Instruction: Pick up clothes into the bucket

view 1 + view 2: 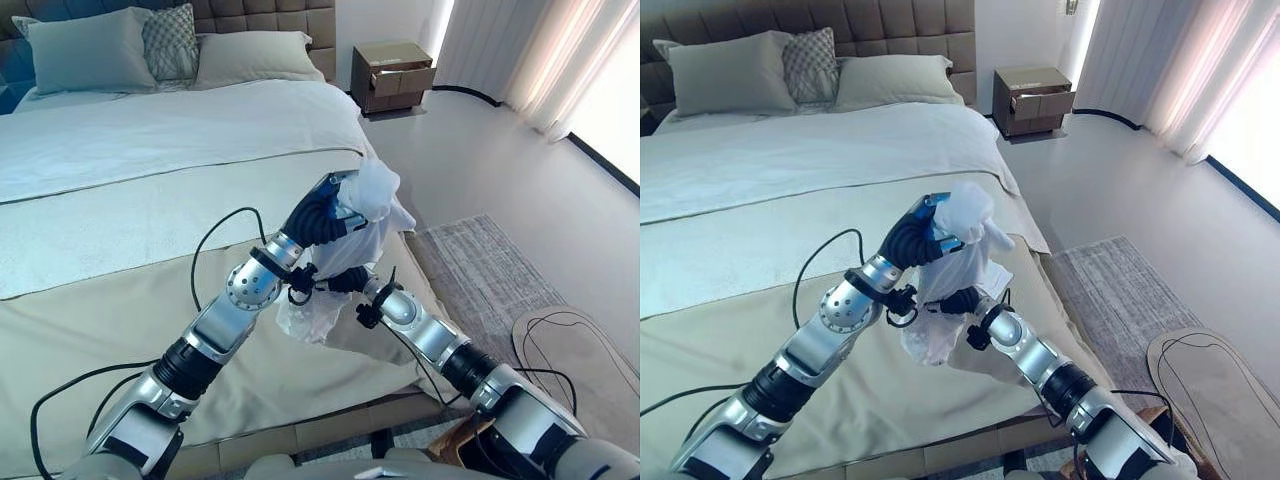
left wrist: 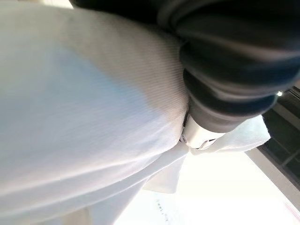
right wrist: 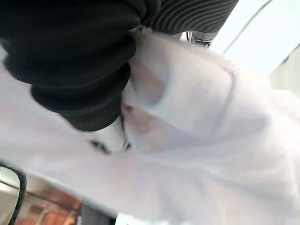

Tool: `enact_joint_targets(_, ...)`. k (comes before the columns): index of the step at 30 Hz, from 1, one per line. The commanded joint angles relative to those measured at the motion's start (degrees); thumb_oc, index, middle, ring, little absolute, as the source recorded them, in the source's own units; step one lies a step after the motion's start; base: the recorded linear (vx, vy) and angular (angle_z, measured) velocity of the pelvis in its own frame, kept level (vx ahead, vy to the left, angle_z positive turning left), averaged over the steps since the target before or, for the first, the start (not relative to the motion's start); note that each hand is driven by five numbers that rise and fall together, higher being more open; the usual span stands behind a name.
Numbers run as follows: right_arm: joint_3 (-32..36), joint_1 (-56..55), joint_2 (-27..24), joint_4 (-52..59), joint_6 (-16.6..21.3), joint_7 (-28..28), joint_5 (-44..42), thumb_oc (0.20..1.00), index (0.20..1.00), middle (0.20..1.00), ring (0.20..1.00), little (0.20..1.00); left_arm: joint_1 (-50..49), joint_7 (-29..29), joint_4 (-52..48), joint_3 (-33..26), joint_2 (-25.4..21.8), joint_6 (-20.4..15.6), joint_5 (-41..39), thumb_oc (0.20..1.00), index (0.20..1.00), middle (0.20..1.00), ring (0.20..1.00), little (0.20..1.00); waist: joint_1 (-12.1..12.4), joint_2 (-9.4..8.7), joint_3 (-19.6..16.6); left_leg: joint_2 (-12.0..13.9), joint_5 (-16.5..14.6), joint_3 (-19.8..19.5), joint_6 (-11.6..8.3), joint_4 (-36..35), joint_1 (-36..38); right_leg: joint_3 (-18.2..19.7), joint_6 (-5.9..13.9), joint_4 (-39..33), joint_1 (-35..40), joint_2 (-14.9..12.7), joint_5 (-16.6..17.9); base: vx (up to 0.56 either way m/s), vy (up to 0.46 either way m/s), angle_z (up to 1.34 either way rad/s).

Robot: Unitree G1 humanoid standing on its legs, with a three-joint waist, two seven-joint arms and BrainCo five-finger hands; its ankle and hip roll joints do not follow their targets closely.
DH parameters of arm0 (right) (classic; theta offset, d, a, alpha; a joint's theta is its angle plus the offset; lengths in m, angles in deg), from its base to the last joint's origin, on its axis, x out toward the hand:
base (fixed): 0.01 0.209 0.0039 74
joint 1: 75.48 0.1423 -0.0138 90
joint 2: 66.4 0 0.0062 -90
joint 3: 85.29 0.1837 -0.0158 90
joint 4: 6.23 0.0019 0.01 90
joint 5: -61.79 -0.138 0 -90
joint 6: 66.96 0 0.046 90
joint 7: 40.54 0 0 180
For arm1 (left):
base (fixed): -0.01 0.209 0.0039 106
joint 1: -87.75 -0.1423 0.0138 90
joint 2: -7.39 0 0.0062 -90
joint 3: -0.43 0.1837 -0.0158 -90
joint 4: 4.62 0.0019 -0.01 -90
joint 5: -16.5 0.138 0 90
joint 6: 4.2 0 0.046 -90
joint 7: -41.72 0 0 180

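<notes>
A white garment (image 1: pixel 345 265) hangs in the air over the bed's near right corner, bunched at its top (image 1: pixel 965 212) and trailing down to the beige cover. My left hand (image 1: pixel 318 215) is raised with its dark ribbed cover against that bunch, and the cloth hangs from it. My right hand (image 1: pixel 347 281) reaches in from below and is against the lower folds. White cloth (image 2: pixel 84 117) lies close against the left hand's cover, and the same cloth (image 3: pixel 211 131) lies behind the right hand's.
The bed (image 1: pixel 120 250), with a beige cover and pale sheet, spans the left, pillows (image 1: pixel 90 50) at its head. A brown nightstand (image 1: pixel 392 75) with an open drawer stands at the back right. A grey rug (image 1: pixel 490 275) lies beside the bed, curtains (image 1: pixel 540 60) beyond.
</notes>
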Motion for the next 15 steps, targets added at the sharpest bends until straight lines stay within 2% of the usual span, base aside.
enact_joint_targets(1, 1.19, -1.42, 0.98, 1.36, 0.22, 1.42, 0.06, 0.200, 0.200, 0.200, 0.200, 0.200, 6.83, -2.24, -4.07, -2.57, 1.94, -4.08, -3.15, 0.200, 0.200, 0.200, 0.200, 0.200, 0.60, -2.58, -2.28, 0.43, -2.42, -0.94, -0.21, 2.79, -0.08, -2.19, 3.57, 2.29, 2.07, -2.75, -2.28, 0.00, 0.000, 0.00)
enact_joint_targets(10, 11.95, -12.43, -3.57, 3.70, 1.12, 4.26, -4.48, 0.200, 0.200, 0.200, 0.200, 0.200, 2.41, -3.56, -4.78, -8.17, 0.16, -5.13, -3.74, 0.200, 0.200, 0.200, 0.200, 0.200, -0.64, -2.67, -2.79, 0.96, -2.03, -0.71, -0.56, 2.35, 0.39, -2.33, 3.40, 2.06, 2.51, -2.26, -2.45, 0.00, 0.000, 0.00)
enact_joint_targets(12, 17.89, -17.36, -4.98, 6.23, 2.20, 5.77, -7.06, 0.200, 0.200, 0.200, 0.200, 0.200, -3.19, -2.78, -4.63, -11.76, 1.05, -5.77, -9.18, 0.200, 0.200, 0.200, 0.200, 0.200, -1.21, -2.90, -2.70, 1.20, -1.93, -0.50, -0.64, 2.22, 0.50, -2.20, 3.28, 1.95, 2.42, -1.99, -2.43, -0.01, -0.015, 0.00)
enact_joint_targets(15, 23.20, -21.28, -5.42, 8.66, 3.54, 6.52, -9.87, 0.200, 0.200, 0.200, 0.200, 0.200, -9.15, -2.90, -2.43, -13.66, 2.41, -5.64, -9.17, 0.200, 0.200, 0.200, 0.200, 0.200, -1.63, -3.06, -2.66, 1.55, -1.73, -0.28, -0.74, 1.98, 0.59, -1.89, 3.15, 1.88, 2.16, -1.68, -2.36, -0.01, -0.022, -0.06)
